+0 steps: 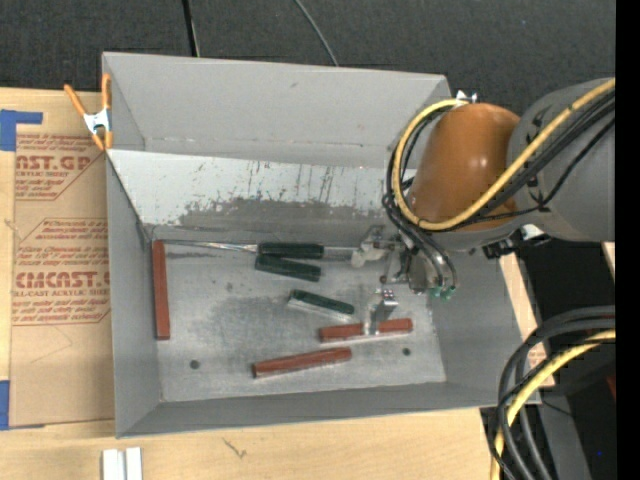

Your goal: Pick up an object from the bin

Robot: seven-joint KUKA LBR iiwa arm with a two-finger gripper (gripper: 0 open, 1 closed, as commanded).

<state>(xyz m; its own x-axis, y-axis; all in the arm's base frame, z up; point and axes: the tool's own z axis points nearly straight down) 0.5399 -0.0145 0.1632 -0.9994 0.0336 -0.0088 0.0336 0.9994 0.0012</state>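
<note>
**Claw low over short red-brown bar**

The arm's claw (pixel 381 316) hangs low at the right of the grey metal bin (pixel 250 98), directly over a short red-brown bar (pixel 340 333) lying at the lower right of the bin floor. Whether the claw is open or closed cannot be told. A dark green stick (pixel 322 302) lies just left of it. A longer red-brown bar (pixel 300 362) lies lower centre, and another (pixel 160 290) runs along the left wall.

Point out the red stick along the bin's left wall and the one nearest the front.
Left-wall red stick (pixel 160 290): camera view, its middle.
Front red stick (pixel 301 361): camera view, its middle.
</note>
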